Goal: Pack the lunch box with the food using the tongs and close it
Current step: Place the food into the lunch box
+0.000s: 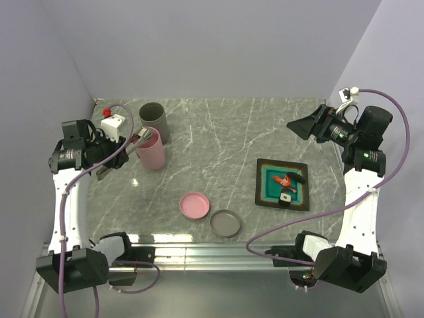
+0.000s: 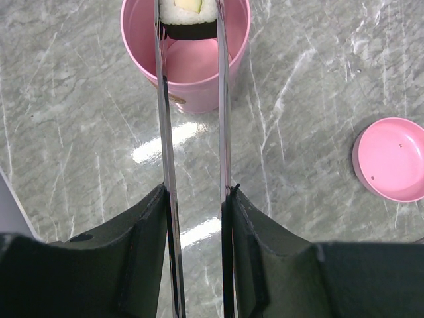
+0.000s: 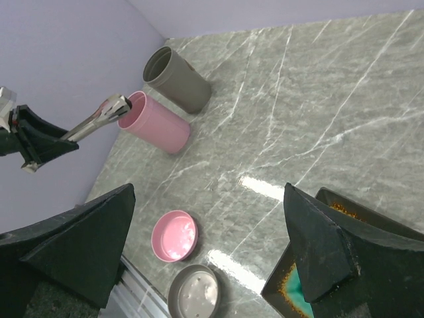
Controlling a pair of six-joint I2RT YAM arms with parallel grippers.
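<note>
The tongs are two slim, shiny grey arms running side by side. Their tips pinch a white roll with a dark wrap and pale centre over the open mouth of the pink cup, at the far left of the table. The left gripper is partly closed, its fingers pressing the outside of both tong arms. A grey cup stands just beyond the pink one. A pink lid and a grey lid lie side by side towards the near edge. To the right, a dark tray holds an orange-red shrimp and a white block. The right gripper hangs at the far right, spread wide, holding nothing.
</note>
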